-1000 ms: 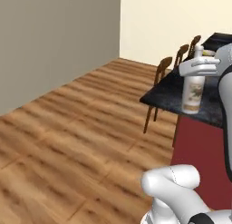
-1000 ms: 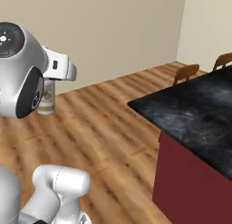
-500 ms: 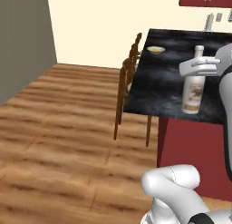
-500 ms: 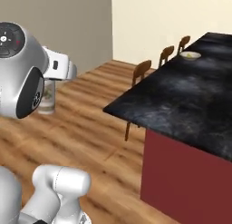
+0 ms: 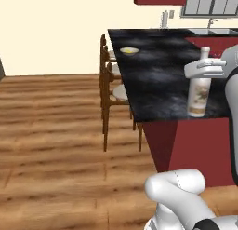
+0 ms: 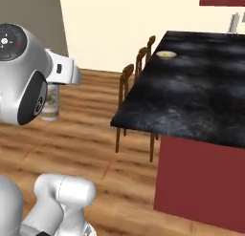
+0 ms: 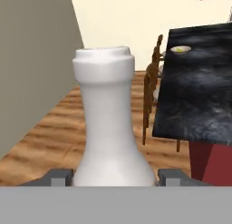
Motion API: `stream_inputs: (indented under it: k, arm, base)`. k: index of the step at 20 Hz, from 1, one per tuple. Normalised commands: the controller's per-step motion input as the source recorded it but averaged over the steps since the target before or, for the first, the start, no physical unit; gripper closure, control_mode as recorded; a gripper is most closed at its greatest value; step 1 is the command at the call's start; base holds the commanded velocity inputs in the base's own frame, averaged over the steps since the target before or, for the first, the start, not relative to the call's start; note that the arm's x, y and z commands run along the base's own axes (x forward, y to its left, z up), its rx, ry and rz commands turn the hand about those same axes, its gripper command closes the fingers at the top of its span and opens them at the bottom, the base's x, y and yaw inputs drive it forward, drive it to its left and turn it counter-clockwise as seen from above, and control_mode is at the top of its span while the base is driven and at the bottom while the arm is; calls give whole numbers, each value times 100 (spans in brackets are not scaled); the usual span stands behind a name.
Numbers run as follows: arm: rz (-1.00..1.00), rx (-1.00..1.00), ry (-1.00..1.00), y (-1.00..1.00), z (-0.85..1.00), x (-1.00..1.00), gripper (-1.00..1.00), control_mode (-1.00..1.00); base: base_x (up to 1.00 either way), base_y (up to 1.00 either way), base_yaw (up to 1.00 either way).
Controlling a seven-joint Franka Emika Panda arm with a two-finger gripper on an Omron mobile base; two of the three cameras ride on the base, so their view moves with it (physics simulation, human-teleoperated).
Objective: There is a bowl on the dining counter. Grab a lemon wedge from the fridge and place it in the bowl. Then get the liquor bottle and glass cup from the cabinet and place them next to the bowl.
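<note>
Liquor bottle [image 5: 200,89] is riding upright in the gripper [image 7: 111,175], the two fingertips [image 7: 59,177] clamped either side of its shoulder with the neck and cap sticking straight up past the hand. So the grip is closed on the bottle, no question there.

Using the dining counter [image 5: 158,80] as the anchor: the bottle hangs in the air off the counter's near end, not resting on the slab as far as I can tell. The bowl [image 5: 129,50] sits way down toward the counter's far end, close to the edge where the chairs [image 5: 109,94] are tucked in. You can make out a little yellow bit inside it, which I'd guess is the lemon wedge [image 7: 179,49], so that part looks done.

What matters for the next bit: from the hand, the bowl lies ahead and off to the right along the counter's length, well apart from the bottle. My read is the base needs to get closer before any set-down, and the bottle should stay vertical so it lands on its base just beside the bowl rather than in it.
</note>
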Motion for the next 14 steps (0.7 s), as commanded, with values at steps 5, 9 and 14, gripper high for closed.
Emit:
stream_inputs:
  k: [5,9,14]
  arm:
    - [0,0,0,0,0,0,100,100]
    - [0,0,0,0,0,0,100,100]
    - [0,0,0,0,0,0,100,100]
  base:
    - [32,99,-45]
    - [31,100,-41]
    - [35,100,-40]
